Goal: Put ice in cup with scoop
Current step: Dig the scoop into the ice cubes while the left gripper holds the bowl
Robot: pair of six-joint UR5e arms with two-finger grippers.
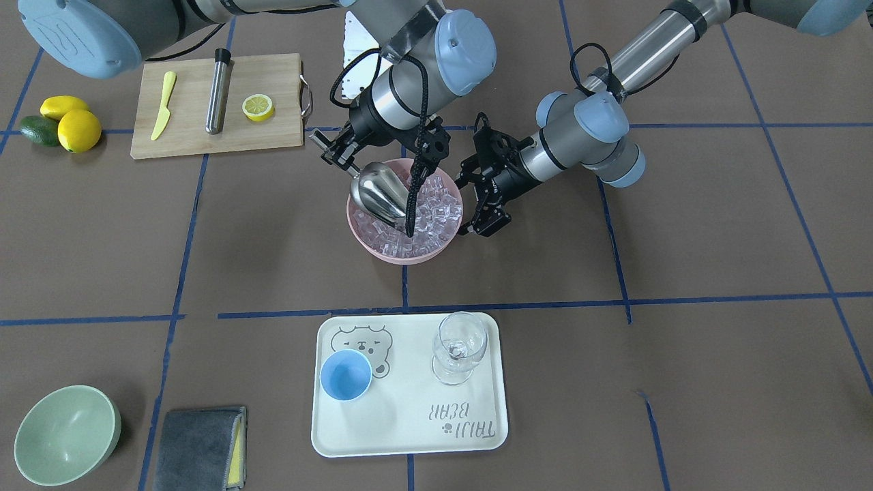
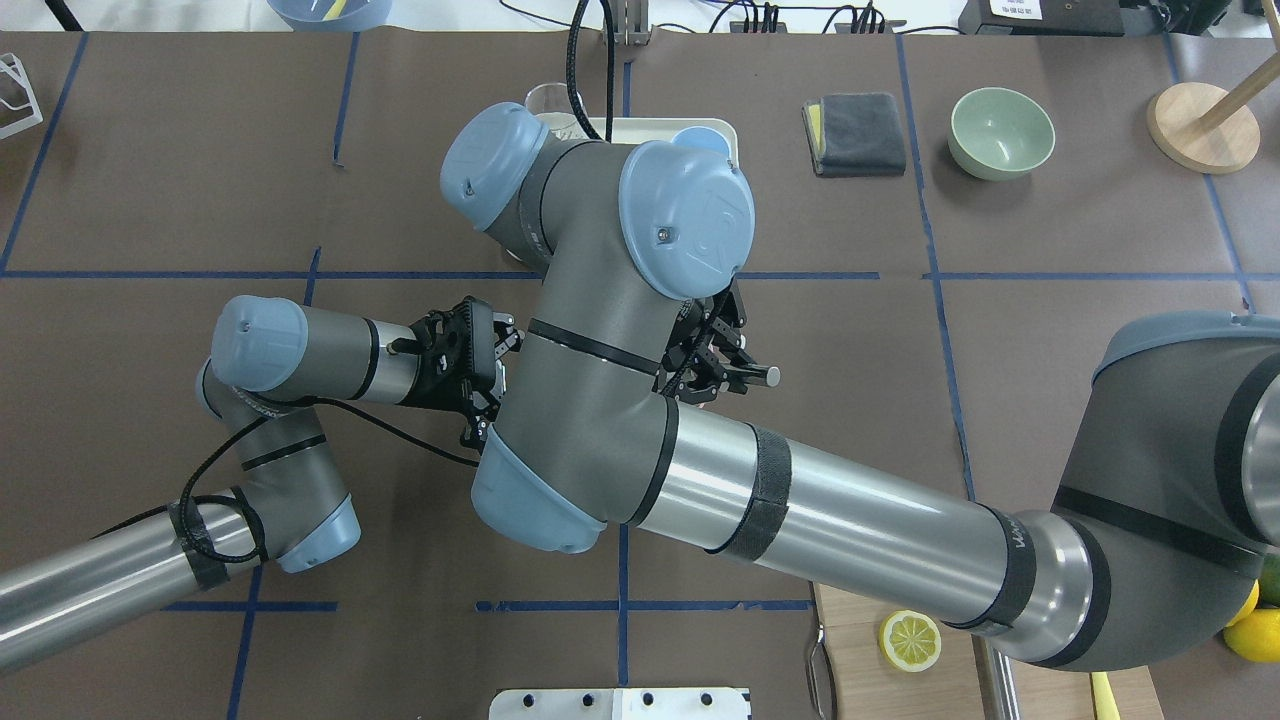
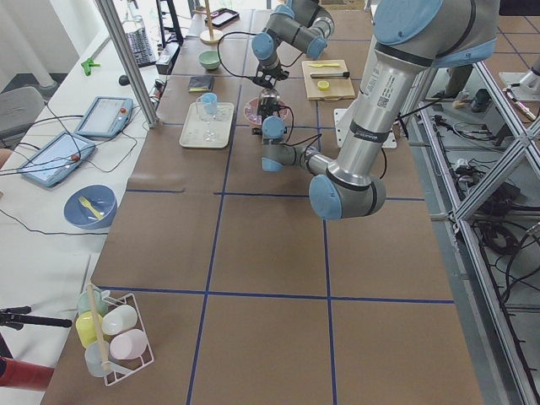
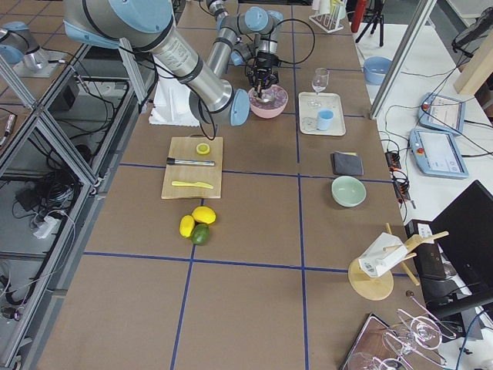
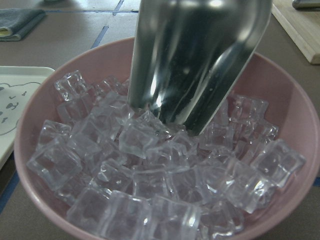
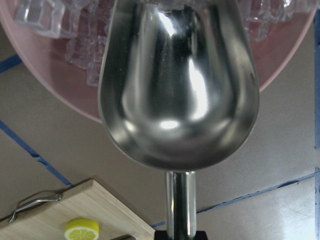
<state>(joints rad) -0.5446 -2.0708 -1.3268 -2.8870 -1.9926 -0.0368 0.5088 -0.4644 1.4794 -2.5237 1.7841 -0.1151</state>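
One right tool point(image 1: 335, 153) clamps the scoop point(image 1: 377, 193), whose tip rests in the ice point(image 1: 438, 213).

The only words I can read are "TAJI BEAR", printed on the tray point(image 1: 382, 429). They sit upside down in the front view, in the corner opposite the tray's bear drawing. My right arm's joint cap point(image 2: 690, 215) bears a raised UR mark.

You've got clear ice point(image 5: 140, 137), pink bowl point(image 1: 382, 252), shiny steel scoop point(image 1: 378, 191), light-blue cup point(image 1: 346, 374), cream tray point(image 1: 409, 423) with bear print, brown table point(image 1: 716, 225) with blue grid lines.
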